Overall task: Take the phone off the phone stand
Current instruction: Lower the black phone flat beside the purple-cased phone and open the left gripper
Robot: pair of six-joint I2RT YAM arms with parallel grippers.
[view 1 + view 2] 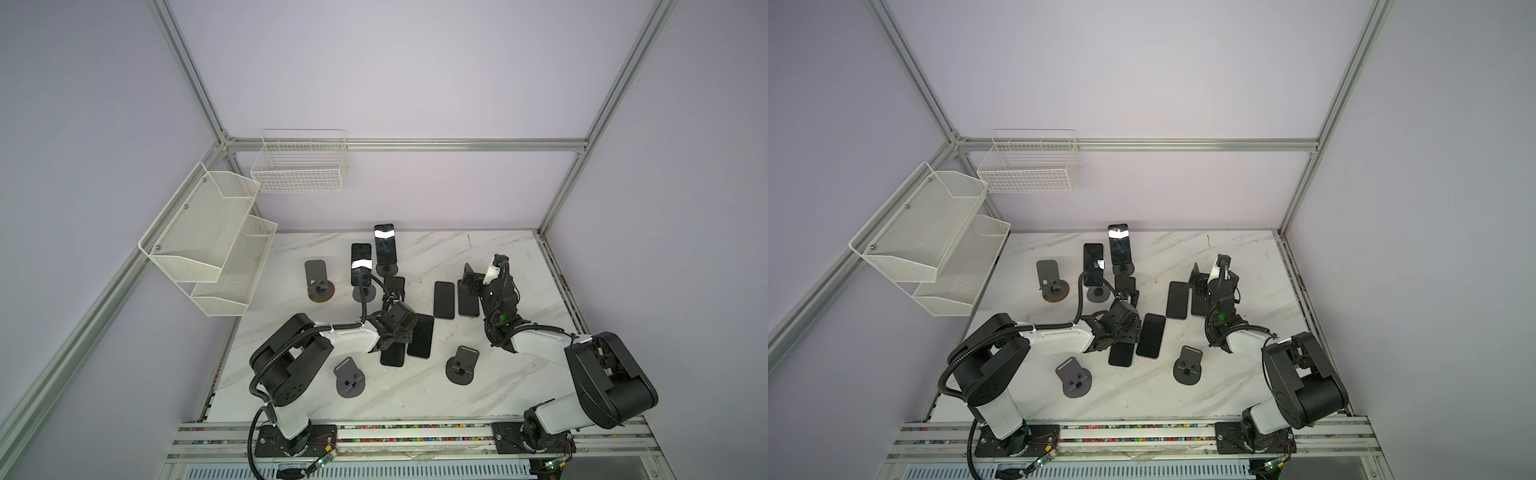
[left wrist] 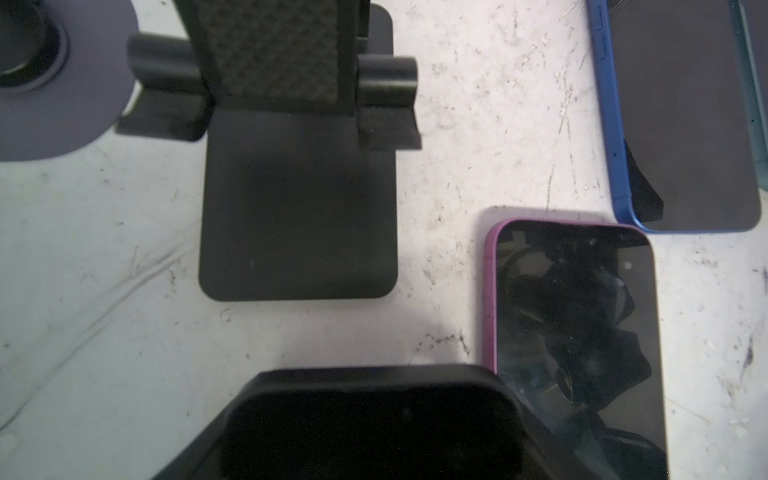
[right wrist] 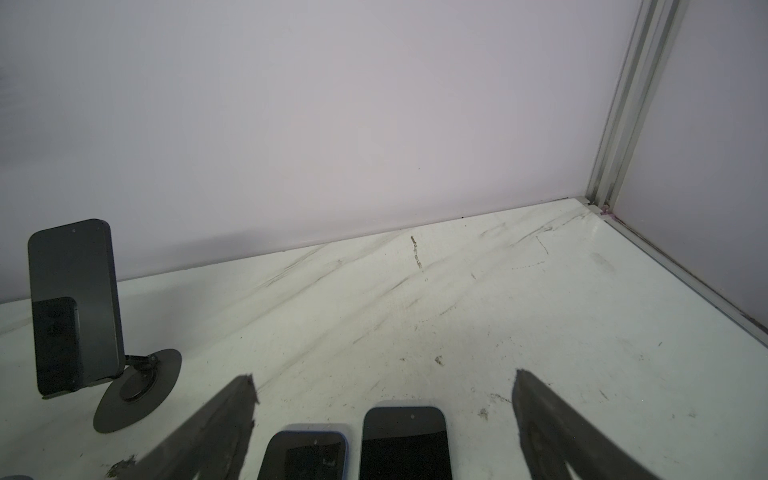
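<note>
while left jaws grip a black phone [image 2: 374,428] before a black stand [image 2: 297,199], purple phone [image 2: 573,332] just beside, right jaws wide

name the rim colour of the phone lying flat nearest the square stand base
Purple; the phone shows best in the left wrist view.

- Table [image 1: 498,257]: white marble with grey veins, in both top views.
- Cased phone [image 2: 365,419], lower centre of the left wrist view: black all over.
- Purple phone [image 2: 573,332], lower right there: purple rim, black glass.
- Blue phone [image 2: 681,116], upper right: blue rim, dark screen.
- Stand [image 2: 297,208]: black, with a checkered weave on its upright.
- Shelf [image 1: 208,241], left: white mesh.
</note>
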